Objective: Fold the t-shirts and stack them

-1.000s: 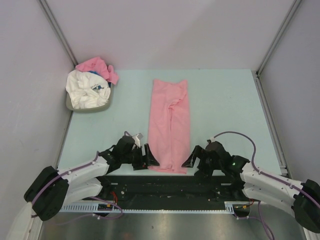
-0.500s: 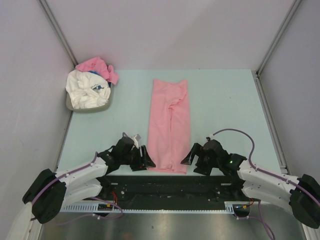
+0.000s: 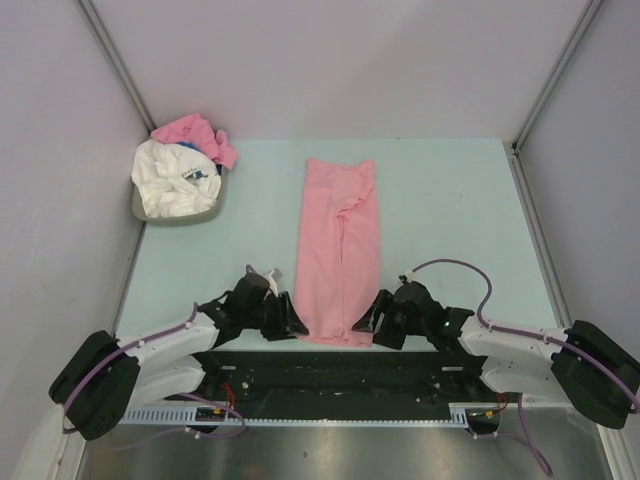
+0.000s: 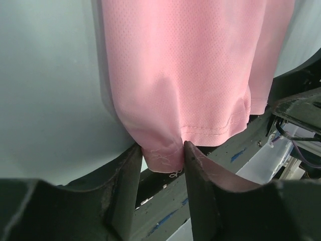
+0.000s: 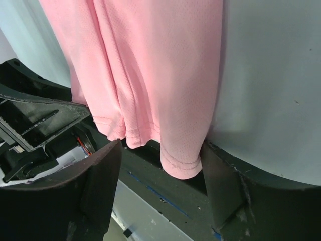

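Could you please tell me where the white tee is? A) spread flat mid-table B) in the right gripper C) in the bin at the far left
C: the white tee lies crumpled in the bin; only a pink tee lies mid-table.

This looks like a robotics lab test cell. Two robot arms (image 3: 160,347) are bolted to a black rail (image 3: 330,372) at the edge of a pale green table (image 3: 450,200). Plain grey panels (image 3: 330,60) on metal struts (image 3: 115,65) box it in, and cables (image 3: 450,263) hang loose.
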Robot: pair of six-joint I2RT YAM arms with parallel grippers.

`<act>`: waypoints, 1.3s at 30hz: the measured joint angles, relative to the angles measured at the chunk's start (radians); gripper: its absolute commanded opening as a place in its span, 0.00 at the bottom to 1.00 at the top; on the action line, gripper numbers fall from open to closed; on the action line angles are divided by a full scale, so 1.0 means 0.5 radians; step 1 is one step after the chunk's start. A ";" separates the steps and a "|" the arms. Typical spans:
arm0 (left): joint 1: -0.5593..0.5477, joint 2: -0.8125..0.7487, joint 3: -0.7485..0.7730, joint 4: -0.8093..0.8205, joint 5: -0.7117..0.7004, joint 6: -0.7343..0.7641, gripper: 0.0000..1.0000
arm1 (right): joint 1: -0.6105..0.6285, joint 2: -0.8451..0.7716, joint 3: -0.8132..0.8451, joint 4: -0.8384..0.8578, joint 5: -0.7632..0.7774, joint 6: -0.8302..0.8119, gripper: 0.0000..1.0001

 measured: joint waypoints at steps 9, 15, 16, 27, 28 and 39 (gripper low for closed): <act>0.048 0.031 -0.007 0.011 0.022 0.002 0.41 | 0.034 0.193 -0.021 0.231 -0.010 0.043 0.47; 0.076 0.090 0.008 0.017 0.041 0.020 0.23 | 0.047 0.320 -0.022 0.336 -0.021 0.051 0.17; 0.080 0.095 0.011 0.015 0.042 0.021 0.18 | 0.049 0.334 -0.022 0.340 -0.019 0.045 0.11; 0.104 0.147 0.142 -0.170 -0.002 0.132 0.00 | 0.054 0.348 0.080 0.130 0.021 -0.049 0.00; 0.104 0.147 0.169 -0.222 -0.027 0.153 0.00 | 0.056 0.335 0.102 0.081 0.035 -0.068 0.00; 0.137 0.136 0.683 -0.590 -0.195 0.301 0.00 | -0.094 0.128 0.378 -0.233 0.103 -0.295 0.00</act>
